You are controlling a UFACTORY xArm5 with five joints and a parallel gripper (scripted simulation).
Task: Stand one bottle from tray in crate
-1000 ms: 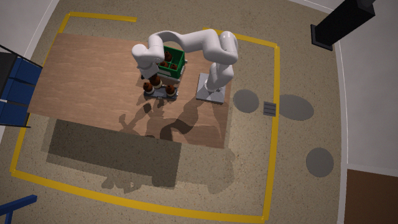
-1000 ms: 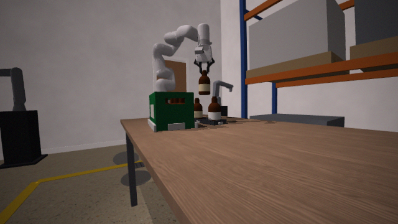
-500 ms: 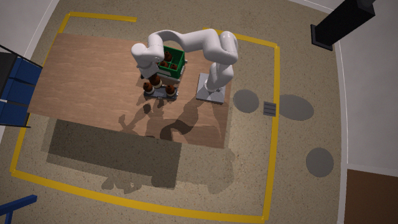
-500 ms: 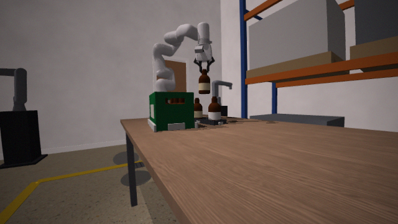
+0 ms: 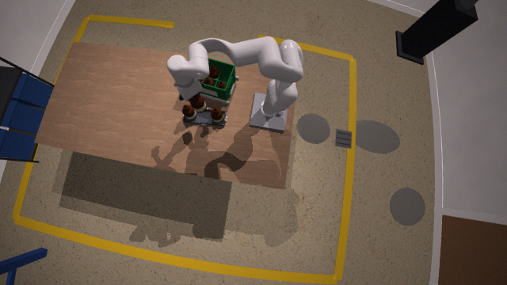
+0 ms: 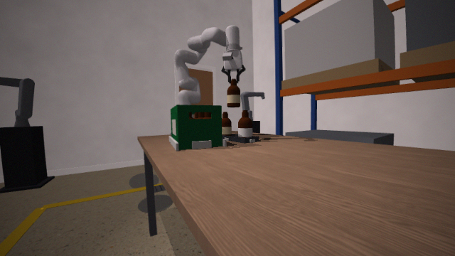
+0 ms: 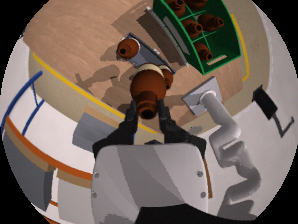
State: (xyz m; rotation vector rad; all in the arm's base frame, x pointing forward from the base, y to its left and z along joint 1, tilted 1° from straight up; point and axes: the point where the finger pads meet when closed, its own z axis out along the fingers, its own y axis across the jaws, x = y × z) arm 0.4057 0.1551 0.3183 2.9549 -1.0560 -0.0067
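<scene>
- Step in hand: the carry. One brown bottle (image 5: pixel 198 104) (image 6: pixel 233 94) (image 7: pixel 148 87) is off the tray (image 5: pixel 203 118) (image 6: pixel 245 139) (image 7: pixel 145 56), upright in the air.
- The gripper (image 5: pixel 192 96) (image 6: pixel 233 80) (image 7: pixel 147 106) points down, its two black fingers closed on the bottle's neck.
- Two more bottles, the white-label one (image 5: pixel 188 112) (image 6: pixel 245 124) (image 7: pixel 128 48) and the cream-label one (image 5: pixel 217 115) (image 6: pixel 226 124) (image 7: pixel 167 79), stand upright on the tray.
- The green crate (image 5: pixel 226 93) (image 6: pixel 199 131) (image 7: pixel 190 55) sits beside the tray on the bench (image 5: pixel 119 99) (image 6: pixel 302 178) (image 7: pixel 65 30). Five bottle tops show inside; the free cell appears to be the corner away from the tray, on the arm-base side.
- Next move, as judged: carry the bottle across at a height that clears the crate wall and the bottles inside, centre it over that cell — still upright — then lower it.
- Main risk: the base catching a divider or a neighbour's neck.
- After that — release, rise straight up, and finish touching nothing.

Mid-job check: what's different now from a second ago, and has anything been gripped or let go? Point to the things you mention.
Hardly anything: the held bottle (image 5: pixel 197 103) (image 6: pixel 233 94) (image 7: pixel 149 86) looks at most very slightly higher. Nothing was newly gripped or let go. The crate (image 5: pixel 230 81) (image 6: pixel 199 129) (image 7: pixel 231 56), the tray (image 5: pixel 203 119) (image 6: pixel 247 139) (image 7: pixel 145 60) and its two standing bottles look unmoved.
</scene>
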